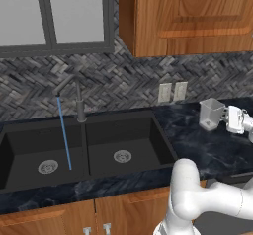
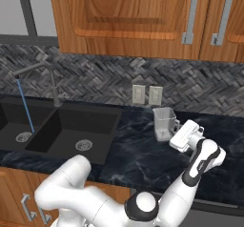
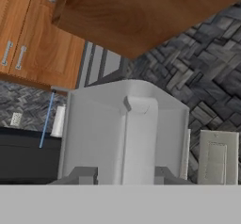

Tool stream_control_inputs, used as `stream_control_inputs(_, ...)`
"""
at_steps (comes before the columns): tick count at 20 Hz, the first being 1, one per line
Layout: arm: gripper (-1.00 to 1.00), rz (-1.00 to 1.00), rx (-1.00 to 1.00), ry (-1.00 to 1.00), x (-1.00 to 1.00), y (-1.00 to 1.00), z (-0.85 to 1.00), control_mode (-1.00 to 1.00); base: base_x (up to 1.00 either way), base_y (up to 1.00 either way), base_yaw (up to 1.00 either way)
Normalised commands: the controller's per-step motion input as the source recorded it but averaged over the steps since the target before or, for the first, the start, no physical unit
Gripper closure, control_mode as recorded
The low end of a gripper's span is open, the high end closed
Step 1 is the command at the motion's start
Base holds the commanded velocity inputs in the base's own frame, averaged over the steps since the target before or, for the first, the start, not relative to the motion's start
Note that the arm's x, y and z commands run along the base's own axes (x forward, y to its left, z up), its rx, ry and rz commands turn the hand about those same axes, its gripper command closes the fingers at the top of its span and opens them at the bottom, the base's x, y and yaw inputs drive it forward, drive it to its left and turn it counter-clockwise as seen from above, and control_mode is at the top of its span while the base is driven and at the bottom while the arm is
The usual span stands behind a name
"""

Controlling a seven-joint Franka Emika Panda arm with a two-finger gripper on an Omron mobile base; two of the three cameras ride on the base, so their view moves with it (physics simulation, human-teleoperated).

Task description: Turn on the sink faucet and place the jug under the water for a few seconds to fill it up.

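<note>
the end effector [image 3: 126,176] was still open around the handle of the jug [image 2: 164,121], its fingertips [image 3: 83,175] on either side of it. the jug stood upright on the dark marble surface [image 2: 143,159], right of the sink [image 1: 128,140]. farther off, water [image 1: 64,133] ran from the sink faucet [image 1: 78,98] into the left basin.

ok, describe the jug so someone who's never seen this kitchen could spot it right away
Start at the black double sink and follow the dark marble counter to the right, past the two wall outlets. The jug stands there with the tool at its side handle. It is a small tapered container, see-through and whitish against the dark surfaces.
</note>
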Motion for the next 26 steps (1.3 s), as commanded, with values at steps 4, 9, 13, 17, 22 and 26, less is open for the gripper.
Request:
stream_control_inputs(4, 1.0, 0.0, 0.0, -0.01, -0.14, 0.01, 0.12, -1.0, 0.0, 0.0, 0.0)
stream_control_inputs(9, 1.0, 0.0, 0.0, -0.06, -0.31, 0.2, 0.46, -1.0, 0.0, 0.0, 0.0)
stream_control_inputs(13, 1.0, 0.0, 0.0, -0.05, -0.17, 0.29, 0.38, -1.0, 0.0, 0.0, 0.0)
stream_control_inputs(17, 1.0, -0.02, 0.0, -0.05, -0.23, 0.45, 0.45, -1.0, 0.0, 0.0, 0.0)
stream_control_inputs(22, 1.0, -0.05, 0.0, -0.01, -0.39, 0.77, 0.4, -1.0, 0.0, 0.0, 0.0)
stream_control_inputs(26, 1.0, -0.05, 0.0, 0.0, -0.34, 0.88, 0.42, -1.0, 0.0, 0.0, 0.0)
